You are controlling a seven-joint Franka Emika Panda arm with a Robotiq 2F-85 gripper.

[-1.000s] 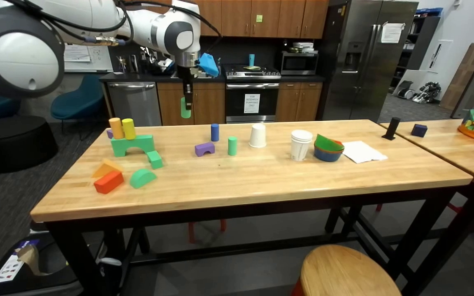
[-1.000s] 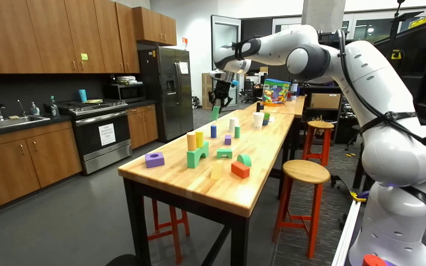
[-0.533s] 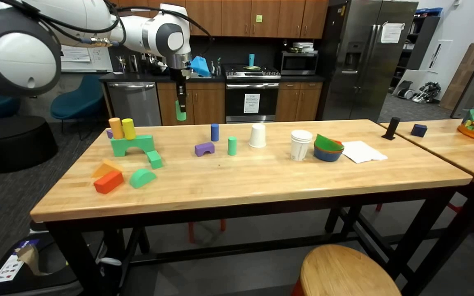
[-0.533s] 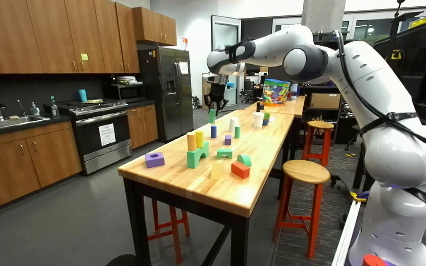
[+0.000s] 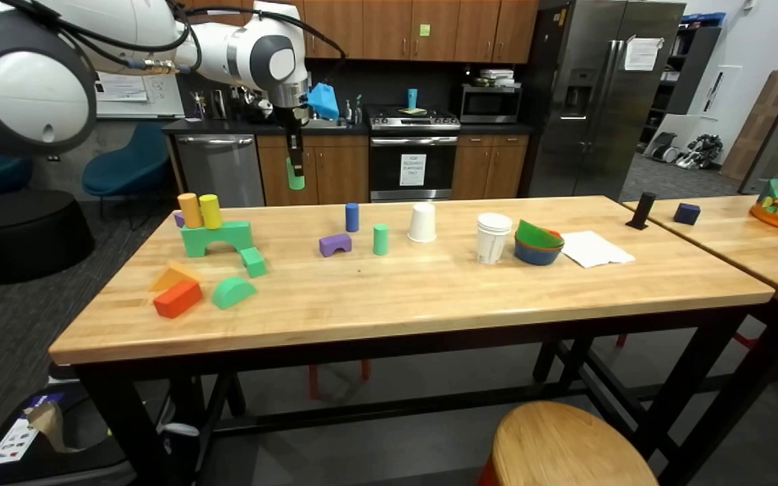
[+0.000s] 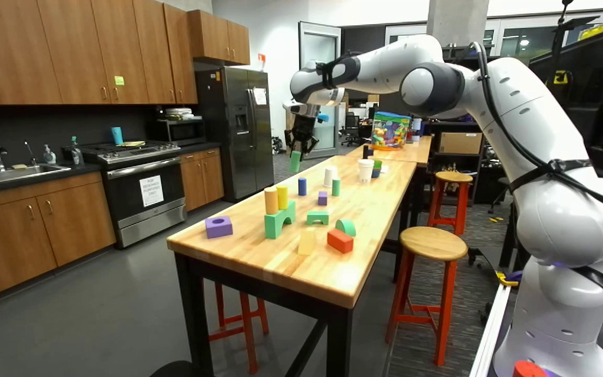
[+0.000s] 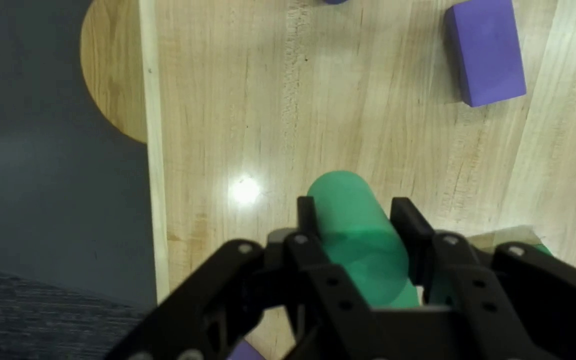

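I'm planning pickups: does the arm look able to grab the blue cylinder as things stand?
Probably not: the gripper holds a green cylinder, which would be in the way, though the blue cylinder itself stands uncovered.

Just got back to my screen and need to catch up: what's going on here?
The robot arm has its claw closed around a green cylinder, holding it slightly tilted in the air above the wooden table. On the table, an orange cylinder and a yellow cylinder stand upright on a green arch. A blue cylinder and a purple arch rest on the tabletop itself, apart from them.
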